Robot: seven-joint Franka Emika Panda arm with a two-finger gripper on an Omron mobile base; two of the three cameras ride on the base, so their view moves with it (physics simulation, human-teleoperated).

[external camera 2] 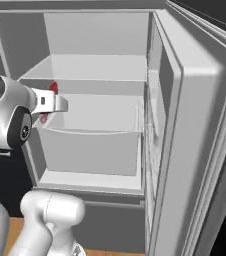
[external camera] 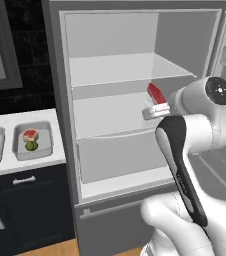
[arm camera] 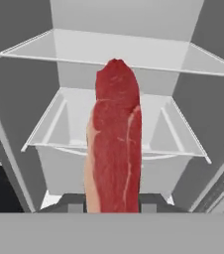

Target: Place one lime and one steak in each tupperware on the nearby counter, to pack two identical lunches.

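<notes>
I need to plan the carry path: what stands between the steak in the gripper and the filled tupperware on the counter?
In the left base view, the fridge's left wall separates the held steak from the tupperware.

Steak [arm camera: 114,144]: raw red, marbled, fat edge. Fridge [external camera: 115,125]: matt grey, prob. plastic. Counter [external camera: 25,165]: smooth white marble-look.

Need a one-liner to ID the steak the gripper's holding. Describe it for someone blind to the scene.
Find the open grey fridge, then the white arm's gripper before its middle shelf. The steak is the red, fat-marbled slab clamped there; the other steak lies in a tupperware beside a lime.
</notes>
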